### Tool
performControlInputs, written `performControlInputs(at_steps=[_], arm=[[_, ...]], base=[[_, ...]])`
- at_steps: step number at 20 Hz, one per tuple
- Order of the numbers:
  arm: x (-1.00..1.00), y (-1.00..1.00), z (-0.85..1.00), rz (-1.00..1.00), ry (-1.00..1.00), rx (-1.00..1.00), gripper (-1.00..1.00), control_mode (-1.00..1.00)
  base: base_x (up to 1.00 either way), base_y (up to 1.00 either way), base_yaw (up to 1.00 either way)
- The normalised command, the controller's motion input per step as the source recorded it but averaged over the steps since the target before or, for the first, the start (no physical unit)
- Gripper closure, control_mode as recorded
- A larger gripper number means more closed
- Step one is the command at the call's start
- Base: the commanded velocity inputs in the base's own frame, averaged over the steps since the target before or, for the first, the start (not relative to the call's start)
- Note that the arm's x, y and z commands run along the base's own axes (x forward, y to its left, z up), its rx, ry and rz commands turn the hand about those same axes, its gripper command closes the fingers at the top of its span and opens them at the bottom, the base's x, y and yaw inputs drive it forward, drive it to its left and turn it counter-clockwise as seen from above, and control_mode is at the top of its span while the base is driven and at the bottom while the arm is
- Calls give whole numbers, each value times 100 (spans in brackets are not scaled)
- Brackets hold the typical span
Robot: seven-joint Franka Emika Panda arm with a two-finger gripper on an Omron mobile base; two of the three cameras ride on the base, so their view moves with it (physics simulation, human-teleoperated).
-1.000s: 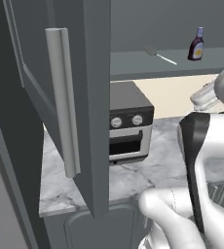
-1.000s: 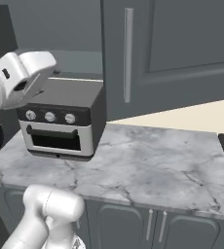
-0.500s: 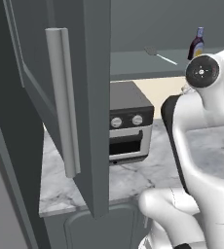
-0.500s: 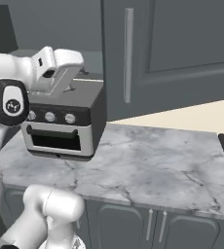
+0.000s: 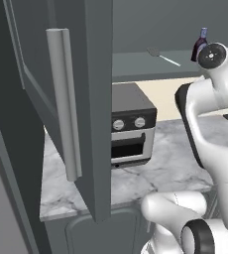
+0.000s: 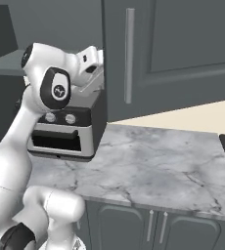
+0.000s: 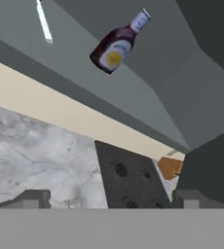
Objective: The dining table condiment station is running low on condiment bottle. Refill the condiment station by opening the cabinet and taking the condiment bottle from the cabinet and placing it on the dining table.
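The cabinet [image 5: 93, 99] stands open, its door swung toward me with the long grey bar handle [image 5: 64, 104] at the left. On its shelf, far right, stands the condiment bottle [image 5: 201, 43], dark maroon with a lilac cap and partly behind my arm. In the hand view the condiment bottle [image 7: 118, 44] shows whole, up and ahead on the shelf, well apart from my gripper [image 7: 111, 199]. Both fingertips [image 7: 33, 198] stand wide apart with nothing between them. My white hand [image 6: 91, 57] is raised level with the shelf. The dining table is out of view.
A toaster oven [image 5: 131, 134] sits on the marble worktop [image 6: 148, 166] under the shelf. A pale utensil [image 5: 163, 57] lies on the shelf left of the bottle. An open cabinet door [image 6: 183, 49] hangs to the right, and a dark cooktop [image 7: 128, 180] lies below the hand.
My arm has swung across to the right, the hand already raised near shelf height. The gripper has stayed open.
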Motion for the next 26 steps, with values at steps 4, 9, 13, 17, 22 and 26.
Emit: performControlInputs(at_steps=[4,9,13,17,22,26], arm=[[-8,-76,-3,0,-4,8,-100,-100],[-75,-87,-1,0,-25,7,-100,-100],[-100,-93,0,0,-35,9,-100,-100],[-88,-100,0,0,-22,17,-100,-100],[-52,-100,0,0,-8,25,-100,-100],[-54,-99,2,0,-7,22,-100,-100]], base=[[0,0,0],[0,0,0],[0,0,0],[0,0,0],[0,0,0],[0,0,0]])
